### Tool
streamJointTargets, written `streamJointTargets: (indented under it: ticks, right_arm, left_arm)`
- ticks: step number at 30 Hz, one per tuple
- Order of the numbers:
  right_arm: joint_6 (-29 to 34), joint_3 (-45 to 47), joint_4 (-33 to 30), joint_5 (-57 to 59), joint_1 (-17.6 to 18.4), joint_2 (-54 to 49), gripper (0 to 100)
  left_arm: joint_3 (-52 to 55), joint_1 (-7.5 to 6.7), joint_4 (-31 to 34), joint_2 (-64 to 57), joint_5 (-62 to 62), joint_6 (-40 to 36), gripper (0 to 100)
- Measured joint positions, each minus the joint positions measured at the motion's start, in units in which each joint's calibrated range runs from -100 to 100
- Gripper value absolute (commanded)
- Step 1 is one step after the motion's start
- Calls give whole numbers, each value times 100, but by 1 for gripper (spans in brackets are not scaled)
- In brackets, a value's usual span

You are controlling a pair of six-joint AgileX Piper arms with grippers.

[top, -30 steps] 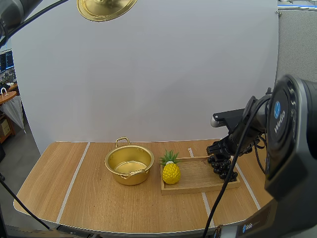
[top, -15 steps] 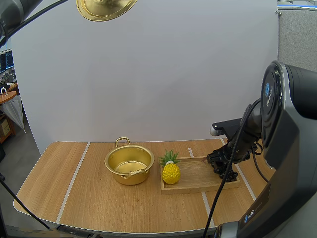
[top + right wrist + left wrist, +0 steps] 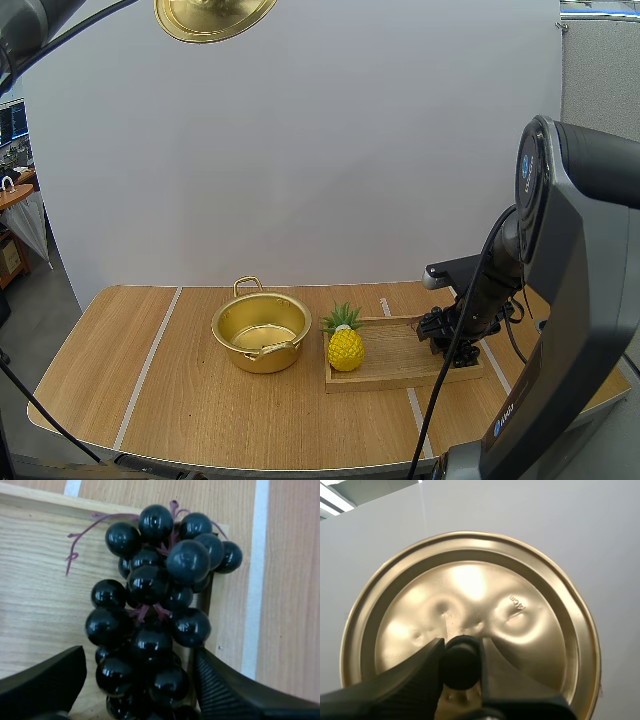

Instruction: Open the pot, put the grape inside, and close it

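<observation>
1. The lid [image 3: 215, 18] is cut off by the high view's top edge.
2. From the left wrist, the left gripper [image 3: 461, 652] covers the lid's near rim and part of its knob [image 3: 460, 667].
3. From the right wrist, the grapes' [image 3: 155, 615] lower end runs off the edge.
4. From above, the right arm [image 3: 560, 250] hides the tray's [image 3: 395, 362] right end; right gripper [image 3: 437, 330] and grapes are too small to separate.

I count one lid [image 3: 520, 605] in my left gripper [image 3: 461, 660] and one bunch of grapes [image 3: 155, 610] between the fingers of my right gripper [image 3: 140, 675]. Near that gripper are one wooden tray [image 3: 395, 372], one pineapple [image 3: 345, 347] and one pot [image 3: 261, 332].
</observation>
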Motion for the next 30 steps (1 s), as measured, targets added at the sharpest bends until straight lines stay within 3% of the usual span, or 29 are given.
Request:
streamJointTargets:
  ticks: [6, 7, 8, 9, 11, 21, 30]
  right_arm:
    - [-83, 0, 86, -119, 0, 180, 100]
    - [-83, 0, 98, -142, 0, 206, 94]
    - [-83, 0, 110, -189, 0, 222, 66]
    - [-83, 0, 119, -199, 0, 222, 47]
    - [-93, 0, 119, -271, 0, 222, 0]
    - [-93, 0, 119, -269, 0, 99, 0]
    - [-93, 0, 206, -145, 0, -1447, 0]
  left_arm:
    - [0, 0, 7, 0, 0, 0, 0]
    - [0, 0, 7, 0, 0, 0, 0]
    - [0, 0, 7, 0, 0, 0, 0]
    - [0, 0, 7, 0, 0, 0, 0]
    - [0, 0, 7, 0, 0, 0, 0]
    - [0, 0, 7, 0, 0, 0, 0]
    - [0, 0, 7, 0, 0, -7, 0]
